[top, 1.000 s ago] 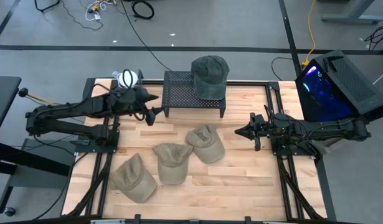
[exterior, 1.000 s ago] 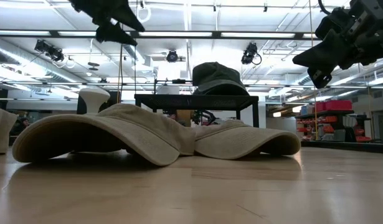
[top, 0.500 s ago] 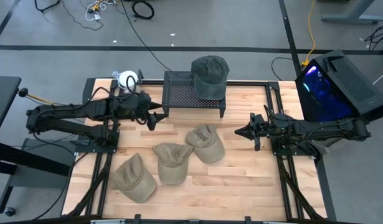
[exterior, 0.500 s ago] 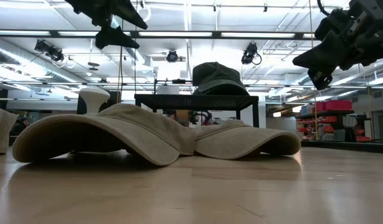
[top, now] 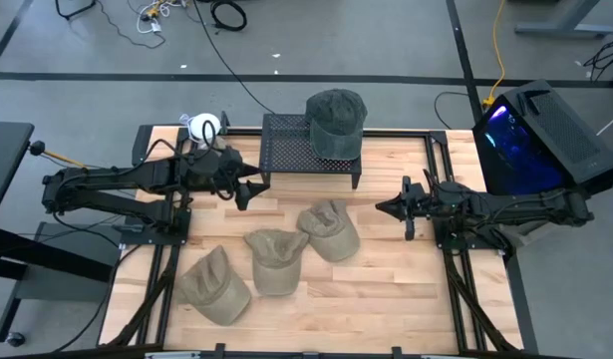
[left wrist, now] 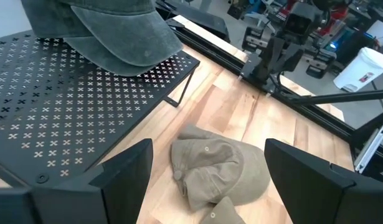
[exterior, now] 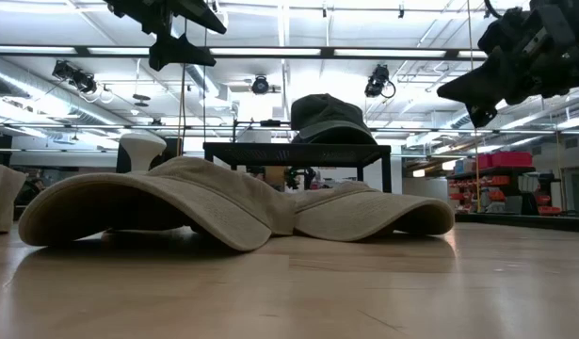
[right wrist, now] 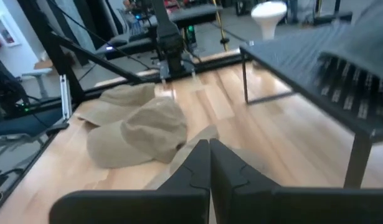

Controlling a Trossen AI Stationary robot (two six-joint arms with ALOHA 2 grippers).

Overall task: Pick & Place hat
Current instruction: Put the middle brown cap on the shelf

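Three tan hats are seen on the wooden table (top: 386, 289). Nearest the front edge, toward the left side, lies the first tan hat (top: 215, 284). Just beside it, at the middle, the second tan hat (top: 275, 260) is laid, and its edge is touched or overlapped by the third tan hat (top: 329, 229), which lies slightly farther back and to the right. From table height the second and third are seen as low domes, crowns up, side by side.

Farther back, the left gripper (top: 248, 186) is held in the air above the bare wood, between the tan hats and the black perforated stand (top: 291, 146). Its fingers (left wrist: 126, 171) are spread wide, and nothing is held between them; through the gap, the third tan hat is framed in the left wrist view. On the opposite side, the right gripper (top: 382, 208) is held level above the table, just beside the third tan hat but clear of it. Its fingers (right wrist: 197, 165) are pressed together, with nothing grasped.

At the back of the table, the stand is set on thin legs. Two dark green hats (top: 335, 121), stacked one on the other, are placed on its right end, brims toward the front, with the rest of the stand's top left bare.
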